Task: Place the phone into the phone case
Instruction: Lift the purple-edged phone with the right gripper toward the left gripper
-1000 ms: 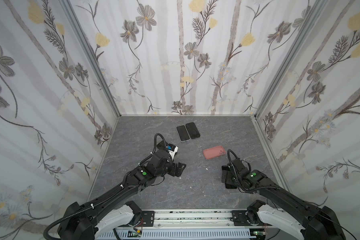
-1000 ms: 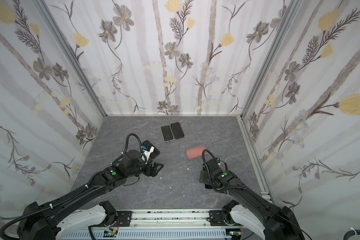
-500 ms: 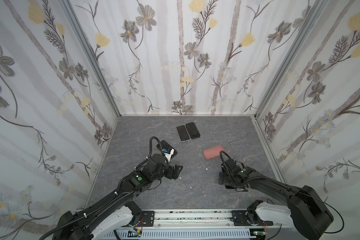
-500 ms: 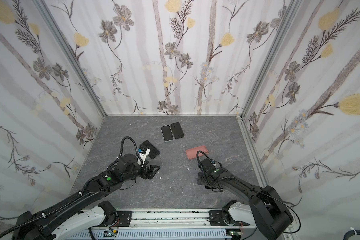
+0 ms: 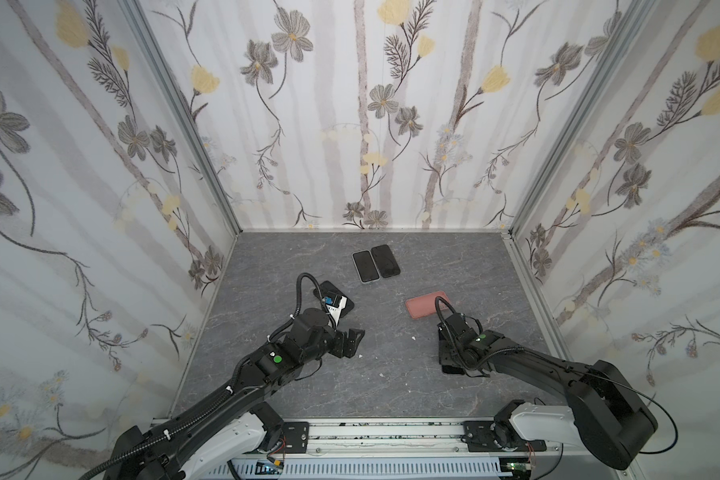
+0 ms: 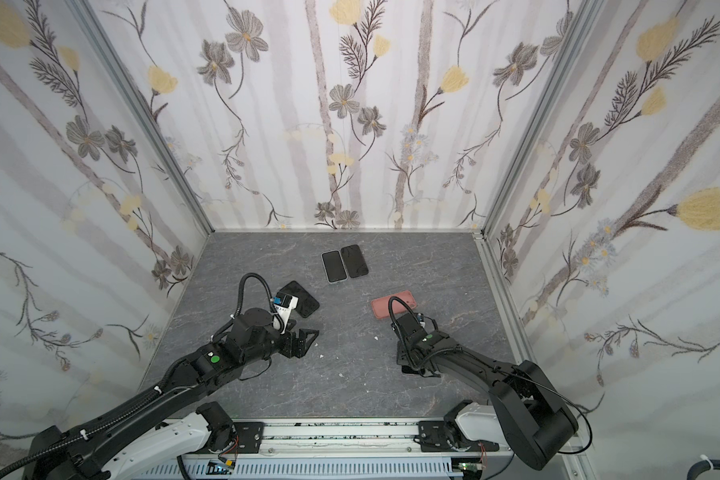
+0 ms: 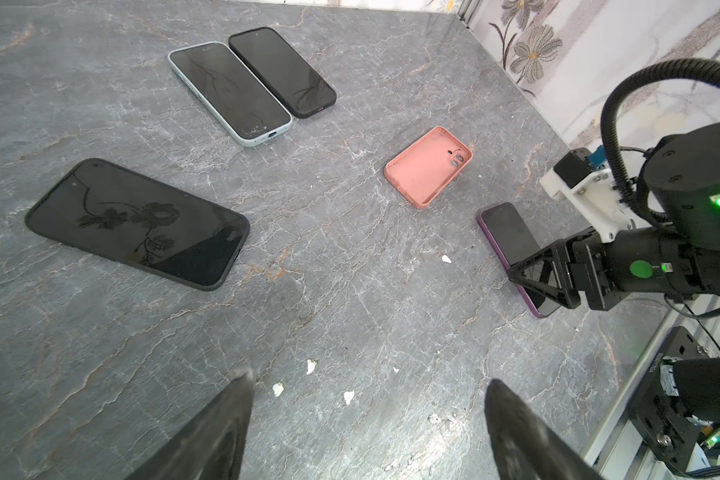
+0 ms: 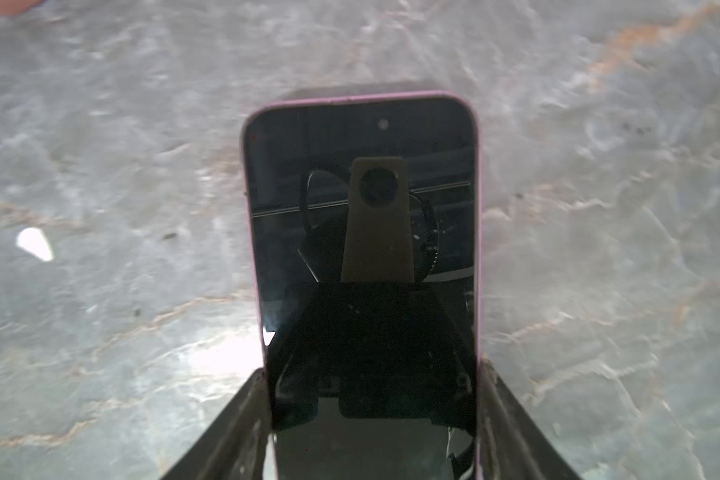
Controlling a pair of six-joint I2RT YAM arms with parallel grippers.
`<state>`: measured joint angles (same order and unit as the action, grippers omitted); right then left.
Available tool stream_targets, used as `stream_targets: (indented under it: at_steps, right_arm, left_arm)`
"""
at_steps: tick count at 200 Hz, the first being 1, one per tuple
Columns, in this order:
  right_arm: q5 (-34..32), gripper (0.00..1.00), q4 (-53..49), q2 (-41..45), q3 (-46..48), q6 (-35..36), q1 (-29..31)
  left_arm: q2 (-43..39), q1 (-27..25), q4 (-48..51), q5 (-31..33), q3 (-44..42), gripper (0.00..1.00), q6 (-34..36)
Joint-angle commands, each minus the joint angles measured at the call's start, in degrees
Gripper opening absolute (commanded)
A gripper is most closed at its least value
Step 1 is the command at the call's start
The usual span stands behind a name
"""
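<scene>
right gripper (image 8: 373, 370) clamping the purple-edged phone (image 8: 360, 232) on the table (image 8: 100, 332)

its fingers (image 8: 250, 415) are pressing against the phone's two long edges, standing partly open at the phone's width, while the phone is lying flat and screen up on the table. the pink phone case (image 7: 427, 166) is lying open side up near the phone, not touching it. the left gripper (image 7: 368, 379) is hovering above the table, spread wide and holding nothing.
</scene>
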<state>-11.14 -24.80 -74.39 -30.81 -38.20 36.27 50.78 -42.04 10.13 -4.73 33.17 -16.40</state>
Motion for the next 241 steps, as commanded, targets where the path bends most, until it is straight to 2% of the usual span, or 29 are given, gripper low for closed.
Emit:
stream_targets:
  at_steps: [1,56,93,129,159,194,241]
  right_arm:
    - [10.4,0.56,-2.0,-1.0,-0.5,1.5,3.7]
    - [8.1,0.53,4.1,-2.3,-5.2,3.3,15.8]
    - [10.7,0.50,13.9,-4.0,-6.5,6.8,20.6]
    - [7.8,0.50,18.0,-5.7,-10.1,12.3,25.7]
    - [6.4,0.50,20.8,-6.0,-11.9,15.0,28.2]
    - [6.1,0.50,23.2,-5.9,-14.3,17.0,29.7]
    - [5.9,0.50,23.7,-5.9,-14.7,17.8,30.0]
  left_arm:
    - [0.0,-0.1,-2.5,0.7,-0.2,0.87,-1.7]
    - [5.5,0.0,-5.4,-2.8,-1.0,0.86,-11.8]
    - [10.2,1.0,-9.6,-8.8,-1.4,0.86,-17.9]
    - [14.2,3.2,-14.3,-16.3,-1.7,0.85,-23.6]
    - [15.7,4.7,-15.5,-18.9,-2.1,0.80,-26.4]
    - [12.5,6.1,-17.7,-23.5,-4.2,0.61,-28.4]
    - [6.3,7.7,-16.6,-23.8,-5.7,0.09,-29.2]
